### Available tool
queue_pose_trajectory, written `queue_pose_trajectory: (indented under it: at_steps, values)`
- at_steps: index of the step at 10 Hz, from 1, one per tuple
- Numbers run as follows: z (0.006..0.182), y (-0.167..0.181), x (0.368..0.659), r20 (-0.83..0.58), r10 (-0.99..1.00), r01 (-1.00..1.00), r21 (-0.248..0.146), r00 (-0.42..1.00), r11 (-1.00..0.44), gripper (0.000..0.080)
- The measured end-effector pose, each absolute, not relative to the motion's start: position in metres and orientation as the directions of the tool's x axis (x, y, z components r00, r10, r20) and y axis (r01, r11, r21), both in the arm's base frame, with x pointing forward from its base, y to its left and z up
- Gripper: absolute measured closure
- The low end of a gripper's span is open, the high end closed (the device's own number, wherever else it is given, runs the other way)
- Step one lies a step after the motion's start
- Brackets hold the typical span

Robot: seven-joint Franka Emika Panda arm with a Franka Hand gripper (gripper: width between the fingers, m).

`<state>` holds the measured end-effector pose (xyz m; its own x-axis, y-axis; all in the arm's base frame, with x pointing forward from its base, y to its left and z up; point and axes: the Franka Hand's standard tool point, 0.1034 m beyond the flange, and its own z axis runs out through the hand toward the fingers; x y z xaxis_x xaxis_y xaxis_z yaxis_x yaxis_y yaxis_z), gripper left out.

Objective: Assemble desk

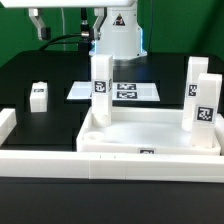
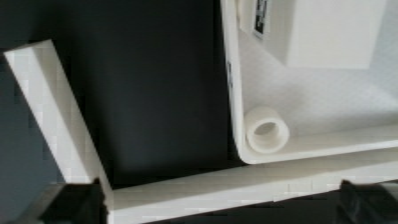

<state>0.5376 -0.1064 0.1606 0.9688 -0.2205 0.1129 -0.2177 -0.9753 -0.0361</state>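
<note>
legs: 3 upright in desk top [image 1: 150, 135], 1 loose leg [image 1: 39, 96] at exterior view's left
sockets: 1 empty [image 2: 269, 131]
gripper [image 1: 118, 35]: far, jaws open

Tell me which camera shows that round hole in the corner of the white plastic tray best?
The wrist view: the round corner socket of the white plastic tray-like tabletop is close and open there. In the exterior view, the tabletop shows whole, with upright legs, but this empty socket looks small.

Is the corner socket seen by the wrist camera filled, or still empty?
Empty. In the wrist view the round corner socket of the tabletop shows an open hole with no leg in it.
</note>
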Motion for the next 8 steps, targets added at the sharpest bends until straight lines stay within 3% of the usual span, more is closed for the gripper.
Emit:
queue_pose_trajectory:
  at_steps: [2,6,8]
  values:
    - [0.159,-0.108,0.536,0.113,-0.193,-0.192,-0.025,0.975,-0.981,0.0151]
    - [0.107,-0.163,0.485,0.122,-0.012,-0.023,0.084,0.992,-0.996,0.0151]
    - [0.105,-0.164,0.485,0.119,-0.015,-0.025,0.082,0.993,-0.996,0.0151]
